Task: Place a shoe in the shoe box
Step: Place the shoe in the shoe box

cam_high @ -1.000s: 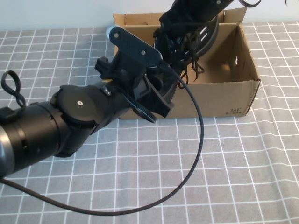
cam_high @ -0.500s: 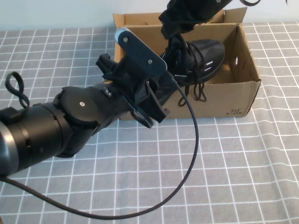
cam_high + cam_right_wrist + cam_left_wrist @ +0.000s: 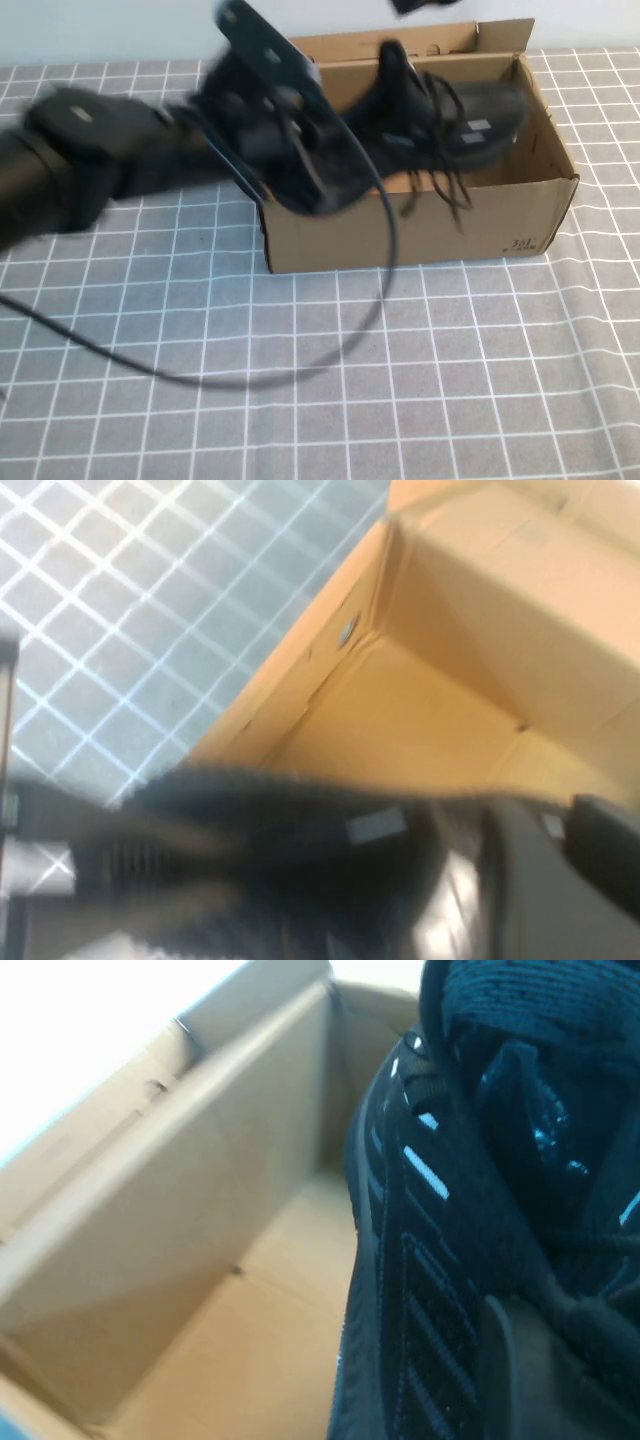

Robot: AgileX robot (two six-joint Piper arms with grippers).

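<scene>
The black shoe (image 3: 465, 115) lies in the brown shoe box (image 3: 400, 235), toe toward the right end, with its laces draped over the front wall. My left gripper (image 3: 305, 185) reaches down into the box's left end at the shoe's heel. In the left wrist view the shoe (image 3: 450, 1210) fills the side next to the box wall (image 3: 180, 1210); one grey finger (image 3: 515, 1360) presses into its knit and the other is hidden behind it. My right gripper (image 3: 572, 868) hovers above the shoe (image 3: 280, 850) and the box (image 3: 470, 610); only a dark bit shows at the high view's top edge.
A grey cloth with a white grid (image 3: 450, 380) covers the table. The left arm's black cable (image 3: 385, 250) loops down over the box front onto the cloth. The box's back flaps stand upright against the pale wall.
The right arm has let go of the shoe and risen almost out of the high view. The shoe has dropped into the box. The left arm swung up and left; the box slid slightly right.
</scene>
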